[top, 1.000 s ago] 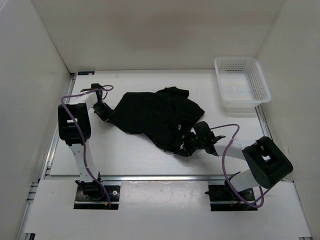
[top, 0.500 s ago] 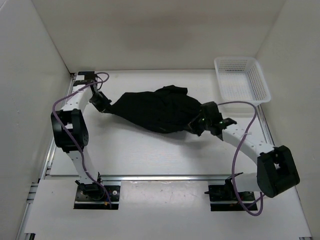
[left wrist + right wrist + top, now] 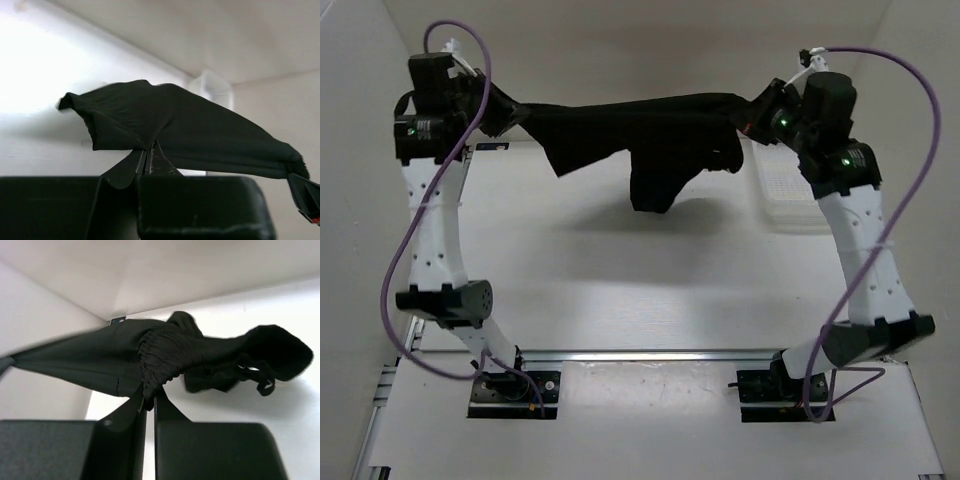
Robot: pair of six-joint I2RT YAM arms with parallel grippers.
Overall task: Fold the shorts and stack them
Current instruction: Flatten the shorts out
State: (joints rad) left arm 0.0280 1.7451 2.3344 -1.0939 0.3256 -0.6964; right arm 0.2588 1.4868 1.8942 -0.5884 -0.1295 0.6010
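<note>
Left arm (image 3: 432, 215): stands tall on the left side of the bench (image 3: 620, 290), its wrist high near the back-left corner, with a purple cable looping beside it.
Left fingers (image 3: 148, 154): pressed together, pinching a bunched edge of the shorts (image 3: 640, 120) between their tips.
Shorts, left end: the fabric folds over just above the left fingers and runs away from them in a taut band toward the other arm.
Shorts, whole: black, and held in the air between the two arms, clear of the bench. The top edge stretches almost straight from one grip to the other.
Shorts, middle: a loose part sags below the stretched edge, slightly right of centre, and does not touch the bench.
Bench, centre: a soft shadow lies under the hanging cloth.
Shorts, right end: the gathered, crinkled waistband bunches at the right fingers (image 3: 145, 401), with a rounded fold of fabric and a thin cord hanging past it.
Right fingers: closed on the gathered waistband, with fabric caught between their tips.
Right arm (image 3: 865, 235): reaches up on the right side, its wrist at about the same height as the left one.
Basket (image 3: 785, 195): white mesh, on the bench at the back right, partly hidden behind the right arm.
</note>
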